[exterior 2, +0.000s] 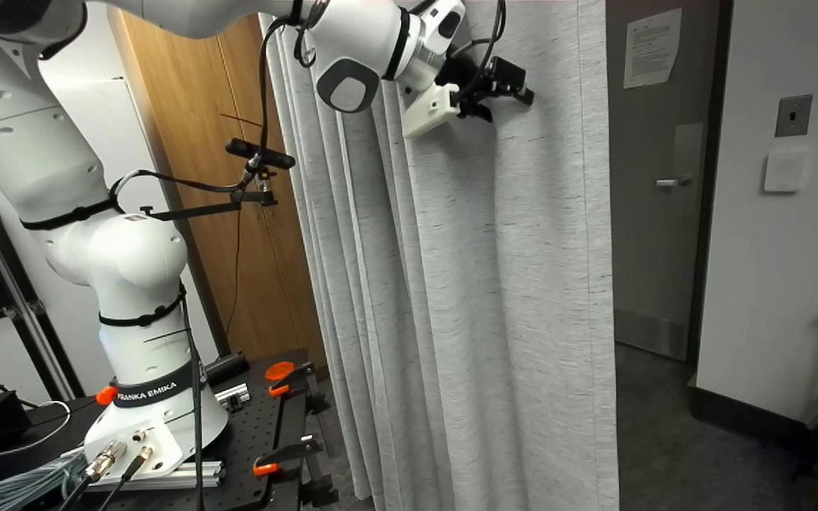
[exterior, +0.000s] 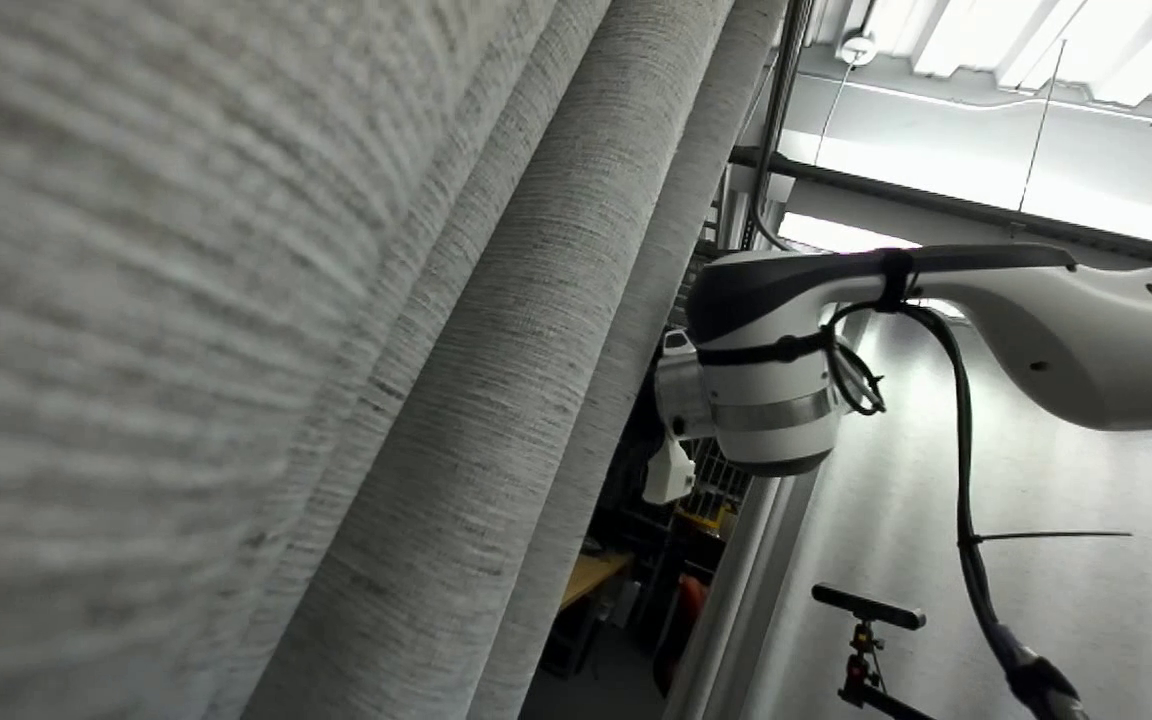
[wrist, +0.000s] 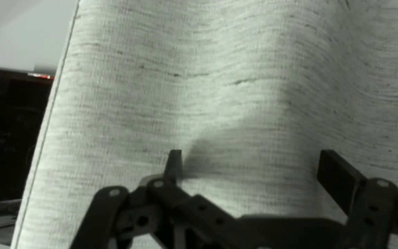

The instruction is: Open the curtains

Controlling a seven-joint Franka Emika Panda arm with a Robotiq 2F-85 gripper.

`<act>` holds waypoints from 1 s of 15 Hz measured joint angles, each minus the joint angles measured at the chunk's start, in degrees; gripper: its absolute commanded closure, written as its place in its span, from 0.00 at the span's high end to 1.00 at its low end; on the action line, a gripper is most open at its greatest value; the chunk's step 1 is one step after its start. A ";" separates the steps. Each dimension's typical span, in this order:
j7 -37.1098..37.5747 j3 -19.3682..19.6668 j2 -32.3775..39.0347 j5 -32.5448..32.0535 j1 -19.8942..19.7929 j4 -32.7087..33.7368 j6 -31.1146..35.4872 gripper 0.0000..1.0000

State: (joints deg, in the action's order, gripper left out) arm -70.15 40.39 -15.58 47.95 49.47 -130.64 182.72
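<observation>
Black gripper is standing with fingers wide apart in the wrist view, facing the curtain, whose grey weave is showing dark streaks and soft waves; contact I cannot make out. In an exterior view, the curtain is hanging in long folds, its top cut off, beside the smooth white arm. In an exterior view, folds, the nearest blurred, are hiding most of the gripper near the silvery wrist.

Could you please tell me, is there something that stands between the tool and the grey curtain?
Nothing visible stands between them: in the wrist view the tool is open, and directly ahead of it only the curtain shows. Whether the two touch, I cannot tell.
</observation>
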 measured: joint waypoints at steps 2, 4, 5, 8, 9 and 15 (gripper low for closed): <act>-0.17 2.53 -0.46 0.50 4.38 1.01 3.19 0.65; -0.21 5.80 -1.07 0.50 8.83 1.87 5.34 0.50; -0.25 7.67 -1.44 0.39 11.07 2.15 6.24 0.41; -0.28 13.98 -2.83 -1.05 17.54 2.33 8.42 0.19; -0.28 16.25 -3.34 -1.80 19.58 2.34 8.83 0.10; -0.27 29.48 -6.19 -6.53 28.88 2.57 9.29 0.00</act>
State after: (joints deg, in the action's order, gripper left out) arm -70.43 69.87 -21.77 41.42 78.34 -128.07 192.01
